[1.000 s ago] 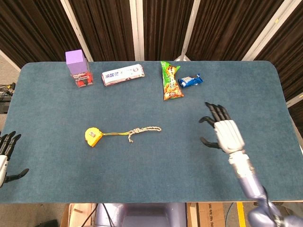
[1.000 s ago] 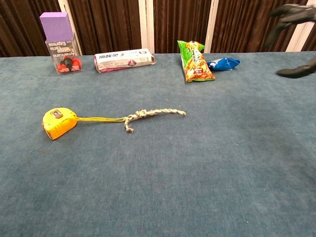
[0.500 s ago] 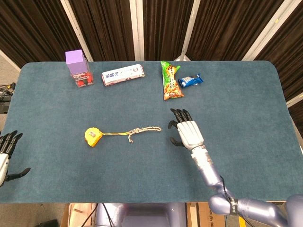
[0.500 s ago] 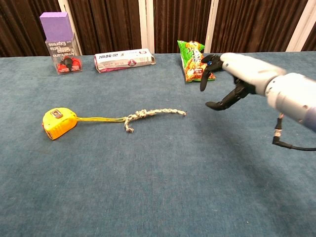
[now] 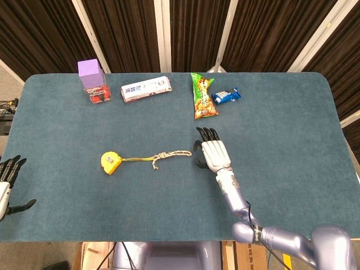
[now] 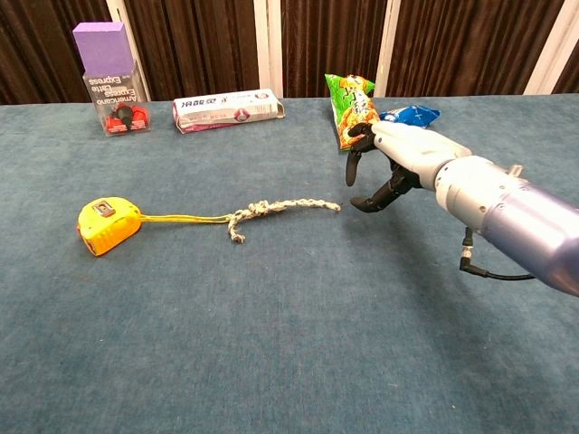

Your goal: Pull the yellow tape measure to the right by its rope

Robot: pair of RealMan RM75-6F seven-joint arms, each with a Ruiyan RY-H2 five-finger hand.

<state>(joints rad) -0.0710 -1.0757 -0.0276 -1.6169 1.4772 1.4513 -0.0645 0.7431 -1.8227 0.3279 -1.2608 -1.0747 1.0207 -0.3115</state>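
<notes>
The yellow tape measure [image 5: 111, 162] [image 6: 108, 224] lies on the blue table, left of centre. Its thin yellow cord runs right into a braided, knotted rope [image 5: 171, 154] [image 6: 282, 209] whose free end points right. My right hand [image 5: 211, 154] [image 6: 391, 160] hovers just right of that free end, fingers spread and holding nothing, a small gap apart from the rope. My left hand [image 5: 8, 183] sits over the table's left edge in the head view, fingers apart and empty.
Along the far edge stand a purple-topped box [image 5: 93, 80], a white toothpaste box [image 5: 146, 88], a green snack bag [image 5: 202, 95] and a small blue packet [image 5: 226, 96]. The blue table [image 5: 281, 135] stretches wide to the right.
My right hand has swept left across the table, from the right side to just beside the rope's free end. The tape measure, rope and left hand have not moved.
</notes>
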